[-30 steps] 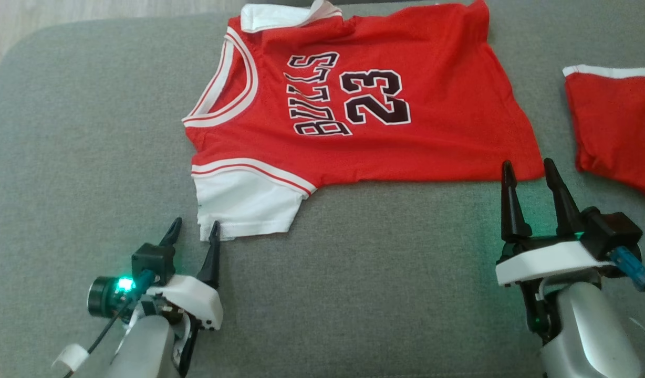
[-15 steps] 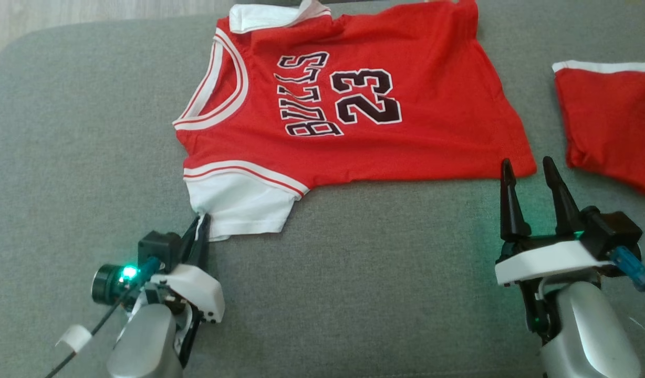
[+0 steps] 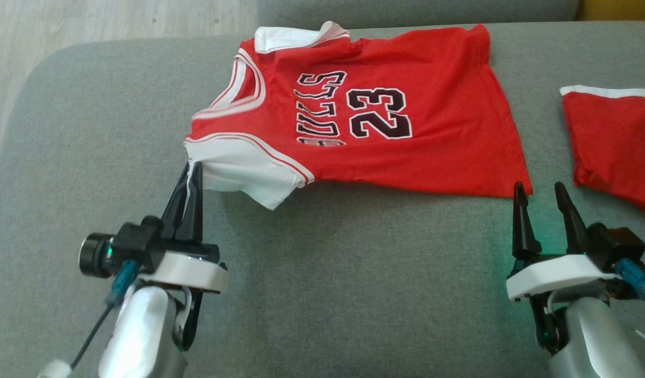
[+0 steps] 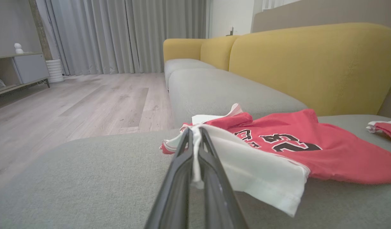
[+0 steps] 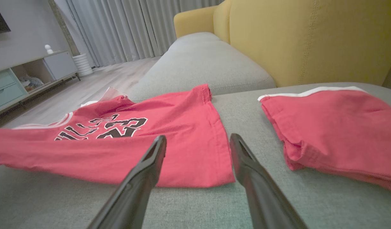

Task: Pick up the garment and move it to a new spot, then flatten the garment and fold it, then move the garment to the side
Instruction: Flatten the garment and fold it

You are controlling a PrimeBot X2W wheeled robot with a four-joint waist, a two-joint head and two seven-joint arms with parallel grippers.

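The garment (image 3: 385,136) is a red jersey with white sleeves and "BULLS 23" in black, spread on the grey sofa cushion (image 3: 354,294). My left gripper (image 3: 192,169) is shut on the edge of its white sleeve (image 3: 238,170) and holds that sleeve lifted off the cushion. From the left wrist view the white cloth (image 4: 246,165) is pinched between my closed fingers (image 4: 179,165). My right gripper (image 3: 539,188) stands open just in front of the jersey's lower hem corner (image 5: 214,171), with nothing between its fingers.
A second red garment with a white band (image 3: 611,142) lies on the cushion at the right, also visible as folded red cloth (image 5: 335,127). Yellow sofa backrests (image 5: 310,38) rise behind. Wooden floor (image 4: 71,105) lies beyond the cushion's left edge.
My left gripper closed on the white sleeve's corner, then rose and moved forward with it, lifting and bunching that side of the jersey. The head camera shifted. The right gripper stayed open.
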